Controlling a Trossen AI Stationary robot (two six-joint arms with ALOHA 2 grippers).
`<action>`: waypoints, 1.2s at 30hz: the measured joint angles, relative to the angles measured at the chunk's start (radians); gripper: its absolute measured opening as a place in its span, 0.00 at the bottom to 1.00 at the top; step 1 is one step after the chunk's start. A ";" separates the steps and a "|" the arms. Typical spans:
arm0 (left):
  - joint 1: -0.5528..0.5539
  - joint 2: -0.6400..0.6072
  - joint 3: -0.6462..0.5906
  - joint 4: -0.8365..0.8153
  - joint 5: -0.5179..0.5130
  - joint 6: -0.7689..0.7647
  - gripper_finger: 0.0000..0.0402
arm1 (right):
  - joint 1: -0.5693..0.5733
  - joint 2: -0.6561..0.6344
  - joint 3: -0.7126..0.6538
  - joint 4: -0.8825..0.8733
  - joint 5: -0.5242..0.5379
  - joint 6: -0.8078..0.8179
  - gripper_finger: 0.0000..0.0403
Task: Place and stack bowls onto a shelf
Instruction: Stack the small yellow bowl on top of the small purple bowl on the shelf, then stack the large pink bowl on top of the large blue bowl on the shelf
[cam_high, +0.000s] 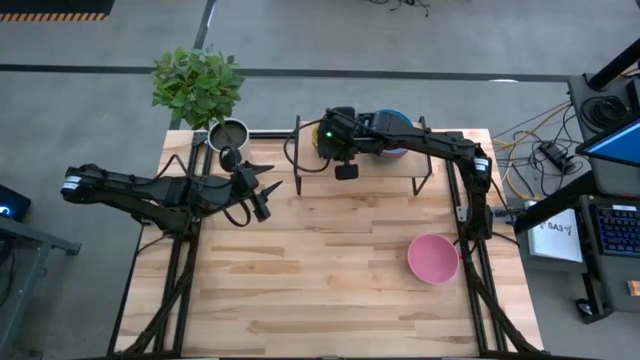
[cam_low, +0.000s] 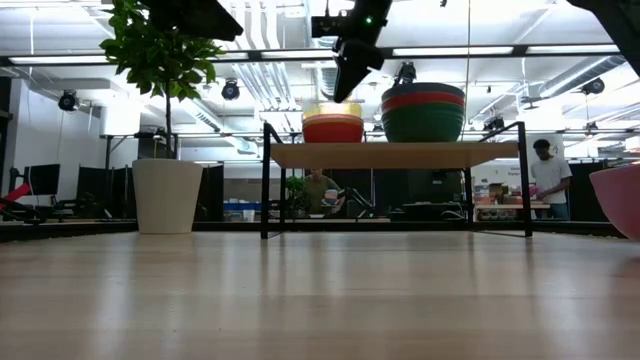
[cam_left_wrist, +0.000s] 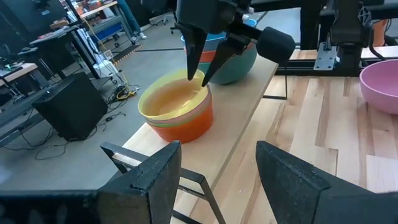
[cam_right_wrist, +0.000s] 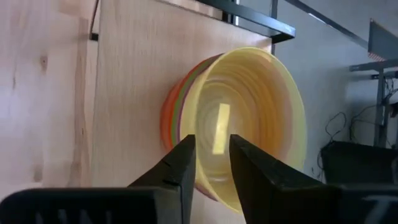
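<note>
While the right gripper hangs over the small-bowl stack at upper centre of the high view, its fingers sit slightly apart and empty, tips at or just above the yellow bowl rim; contact can't be confirmed. Main risk is a judgement call: any sideways drag on exit could catch that thin rim and skate the nest along the shelf, since smooth plastic on bare board gives little grip and the stack sits near the board's far edge. Second risk: the pink bowl lies alone on the tabletop at lower right of the high view, well apart from the shelf, and looks like the last one to go up; the only sensible home is atop the big stack, where a tilted drop onto the nested rims could rock it. The left gripper waits at centre left, beside the plant pot, fingers partly open. Materials: bowls are plain glossy plastic, round, thin-walled, nesting tightly. Yellow sits in a thin green rim and the orange bowl; a thin purple rim shows between yellow and green. The larger stack shows teal outside, red band, blue inside. Shelf is pale smooth wood on thin black legs.
</note>
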 joint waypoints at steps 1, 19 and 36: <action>0.000 0.000 0.000 0.000 0.000 0.000 0.48 | 0.001 -0.001 0.004 0.000 0.000 0.010 0.22; 0.000 0.001 0.000 -0.005 0.001 0.000 0.48 | 0.074 -0.078 0.057 -0.080 -0.424 0.401 0.15; 0.000 0.002 0.000 -0.003 0.001 0.000 0.48 | 0.374 -0.103 -0.183 -0.142 -0.580 0.941 0.17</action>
